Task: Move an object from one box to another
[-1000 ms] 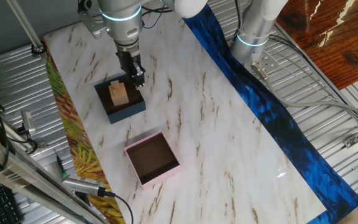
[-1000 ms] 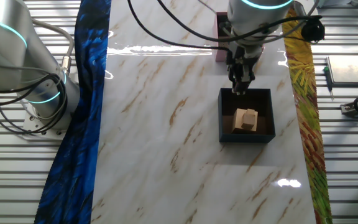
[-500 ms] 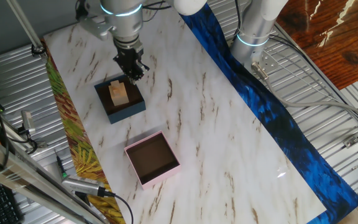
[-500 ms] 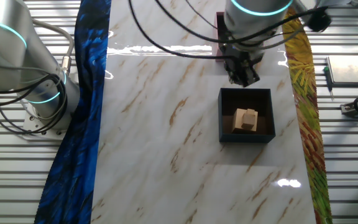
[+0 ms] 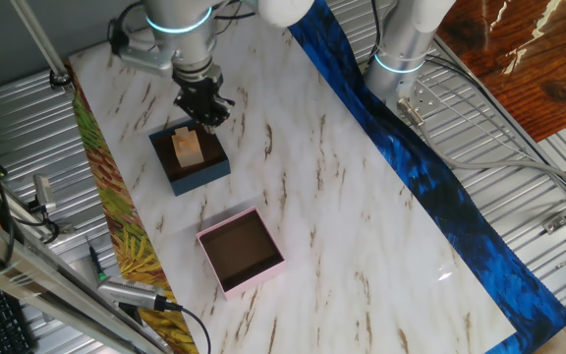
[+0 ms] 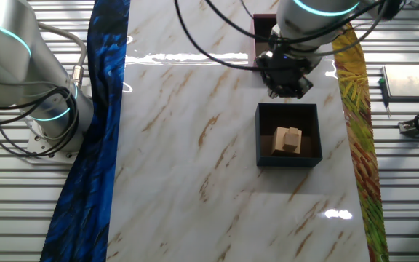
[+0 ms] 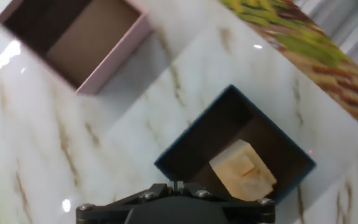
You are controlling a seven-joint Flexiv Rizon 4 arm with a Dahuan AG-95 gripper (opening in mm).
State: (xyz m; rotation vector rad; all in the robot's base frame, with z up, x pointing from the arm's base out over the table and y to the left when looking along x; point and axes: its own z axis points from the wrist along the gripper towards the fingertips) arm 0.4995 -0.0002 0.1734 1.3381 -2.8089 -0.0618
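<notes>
Navy box (image 5: 190, 157) sat on the marble table (image 5: 342, 226), used here as the landmark. Wooden block (image 5: 188, 147) lay inside navy box, pale tan, resting on the dark floor, roughly central; nothing gripped it. In the hand view the block (image 7: 244, 176) sat toward one corner of the navy box (image 7: 191, 149), one face with a stepped notch visible.

Gripper (image 5: 202, 108) hovered above the table just beside navy box's far rim, not over the block. In the other fixed view the gripper (image 6: 286, 81) was just off the box (image 6: 288, 135) edge, on the side toward the pink box. Finger spread: closed — the tips were a dark, compact cluster in both fixed views, and the hand view showed the fingertips together at the bottom edge.

Pink box (image 5: 241, 251) with brown inside stood on the table, apart from navy box, on the side away from the gripper in one fixed view; nothing seen in it. In the hand view the pink box (image 7: 79, 37) sat at the upper left, well apart from navy box.

Blue cloth strip (image 5: 430, 187) ran along the table edge far from navy box. Yellow-green patterned strip (image 5: 106, 197) ran along the edge nearest navy box.
</notes>
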